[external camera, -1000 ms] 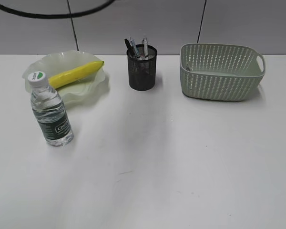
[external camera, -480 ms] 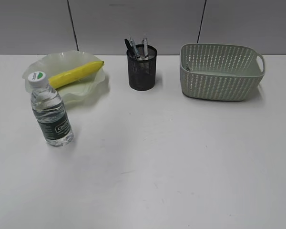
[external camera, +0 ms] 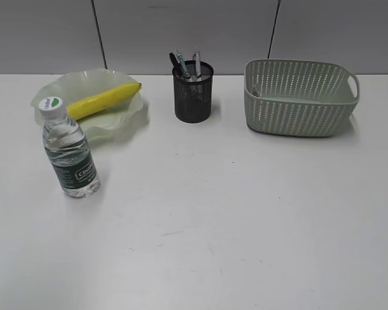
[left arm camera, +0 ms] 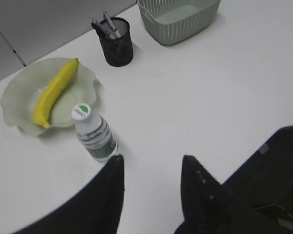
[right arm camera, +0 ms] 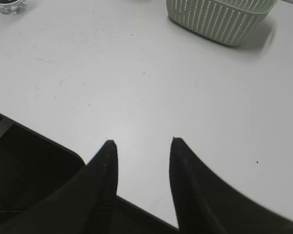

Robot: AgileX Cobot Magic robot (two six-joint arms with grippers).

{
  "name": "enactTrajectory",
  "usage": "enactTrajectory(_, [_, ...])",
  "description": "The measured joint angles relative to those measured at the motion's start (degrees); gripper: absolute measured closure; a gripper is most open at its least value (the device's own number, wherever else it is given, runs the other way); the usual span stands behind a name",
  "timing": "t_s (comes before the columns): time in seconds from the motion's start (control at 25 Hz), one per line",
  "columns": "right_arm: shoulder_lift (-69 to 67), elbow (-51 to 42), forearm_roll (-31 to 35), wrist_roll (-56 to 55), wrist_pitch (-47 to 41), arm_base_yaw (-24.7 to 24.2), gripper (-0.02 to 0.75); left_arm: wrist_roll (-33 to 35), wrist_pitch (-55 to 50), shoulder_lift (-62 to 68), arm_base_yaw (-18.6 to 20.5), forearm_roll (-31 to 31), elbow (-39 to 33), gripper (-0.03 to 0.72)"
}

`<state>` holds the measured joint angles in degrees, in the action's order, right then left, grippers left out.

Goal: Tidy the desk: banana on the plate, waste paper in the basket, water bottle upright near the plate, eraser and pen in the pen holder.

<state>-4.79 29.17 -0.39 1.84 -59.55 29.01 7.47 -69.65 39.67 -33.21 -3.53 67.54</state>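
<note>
The banana [external camera: 103, 99] lies on the pale green plate [external camera: 126, 126] at the back left of the white desk [external camera: 246, 213]. The water bottle [external camera: 69, 152] stands upright in front of the plate. The black mesh pen holder [external camera: 193, 92] holds several pens. The basket [external camera: 300, 97] stands at the back right; I cannot tell what lies inside it. The waste paper and eraser do not show. No gripper shows in the exterior view. My left gripper [left arm camera: 151, 158] is open and empty, high above the desk near the bottle [left arm camera: 94, 134]. My right gripper [right arm camera: 141, 141] is open and empty above the desk's front edge.
The left wrist view also shows the banana [left arm camera: 54, 92], plate [left arm camera: 88, 80], pen holder [left arm camera: 116, 43] and basket [left arm camera: 178, 19]. The right wrist view shows the basket [right arm camera: 219, 17] at the top and the desk's near edge with dark floor beyond.
A dark cable that arced across the top of the exterior view one second ago has left the view. The objects on the desk have not moved.
</note>
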Motion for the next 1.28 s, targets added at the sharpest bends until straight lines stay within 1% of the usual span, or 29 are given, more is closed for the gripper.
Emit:
enactTrajectory(0.32, [0.00, 0.00, 0.00, 0.00, 0.00, 0.00, 0.440, 0.00, -0.16, -23.59, 0.00, -0.48, -24.60, 0.398])
enactTrajectory(0.44, [0.00, 0.00, 0.00, 0.06, 0.00, 0.00, 0.440, 0.00, 1.06, -30.09, 0.00, -1.63, -32.12, 0.398])
enactTrajectory(0.48, [0.00, 0.00, 0.00, 0.06, 0.00, 0.00, 0.439, -0.05, 1.78, -31.87, 0.00, -2.38, -33.55, 0.398])
enactTrajectory(0.68, [0.00, 0.00, 0.00, 0.06, 0.05, 0.00, 0.439, -0.19, 8.23, -35.72, 0.00, -4.51, -35.69, 0.398])
enactTrajectory(1.28, [0.00, 0.00, 0.00, 0.00, 0.05, 0.00, 0.440, -0.31, 8.41, -35.83, 0.00, -4.58, -36.62, 0.398])
